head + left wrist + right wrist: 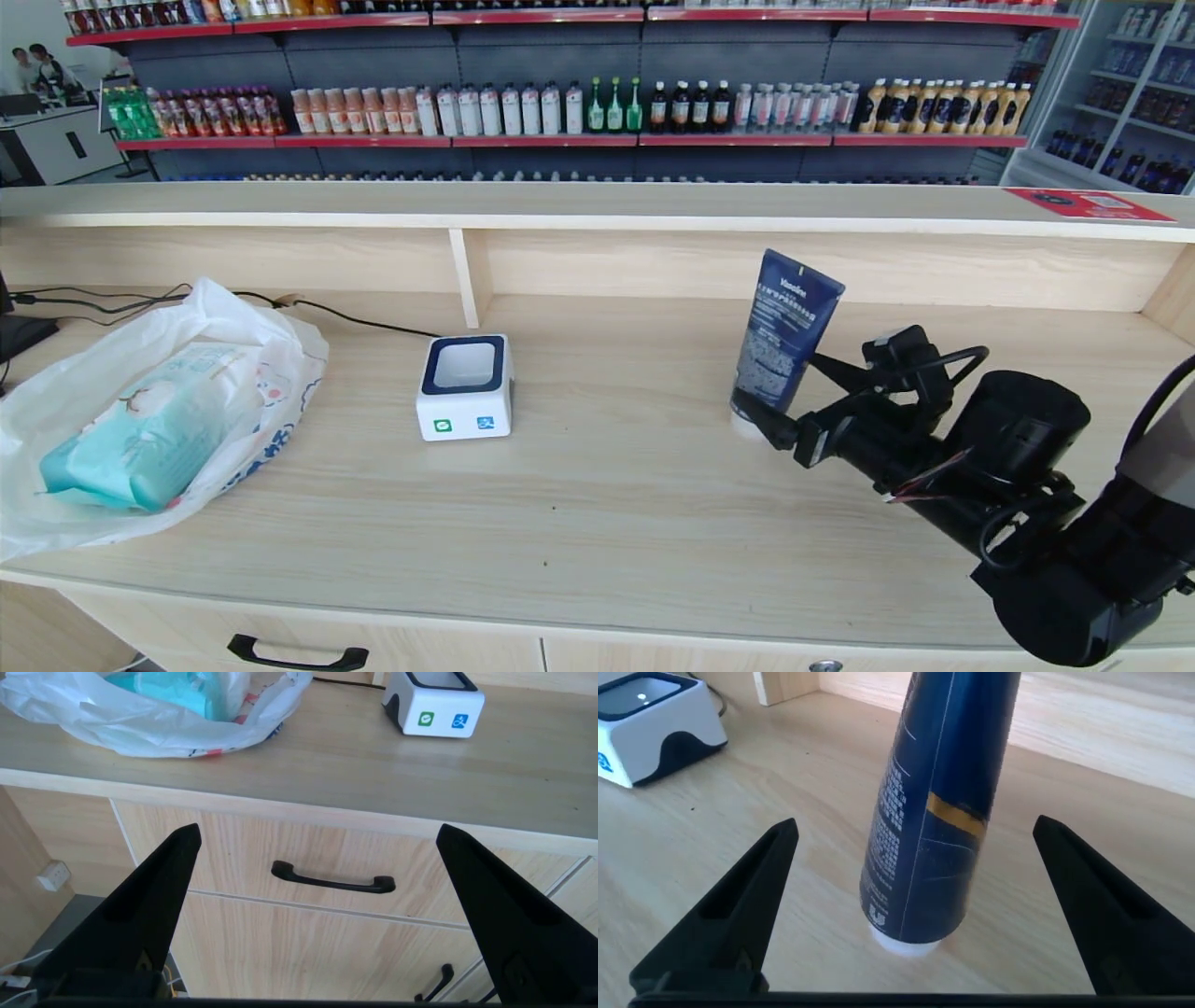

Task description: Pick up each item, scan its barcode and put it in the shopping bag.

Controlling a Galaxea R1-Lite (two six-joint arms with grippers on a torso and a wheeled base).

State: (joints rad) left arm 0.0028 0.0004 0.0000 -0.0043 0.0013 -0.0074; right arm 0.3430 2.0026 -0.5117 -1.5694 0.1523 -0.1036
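**Inspector:** State of the right pincer (915, 831)?

**Assessor:** Spread wide, gripping nothing. The right wrist view places the blue tube (938, 812) between its two fingers, with a gap on each side. In the head view the nearer finger seems to meet the tube's base. The wrist view shows the two apart.

**Inspector:** Where does the tube stand?

**Assessor:** On the tabletop (607, 485), cap down and leaning slightly, well to the right of the scanner (464, 387).

**Inspector:** And the shopping bag?

**Assessor:** The white shopping bag (140, 411) lies left of the scanner, near it but not touching. A pale teal pack (154, 429) is visible inside through the plastic.

**Inspector:** Left pincer?

**Assessor:** The left pincer (318, 835) has its fingers far apart and is empty. The left wrist view sets it below the tabletop's front edge, lower than the scanner, facing a drawer front with a black drawer handle (332, 877). That view also shows the scanner's front face, with one green and one blue badge.

**Inspector:** Anything further?

**Assessor:** A black cable (373, 322) runs across the tabletop behind the scanner, toward the bag's side.
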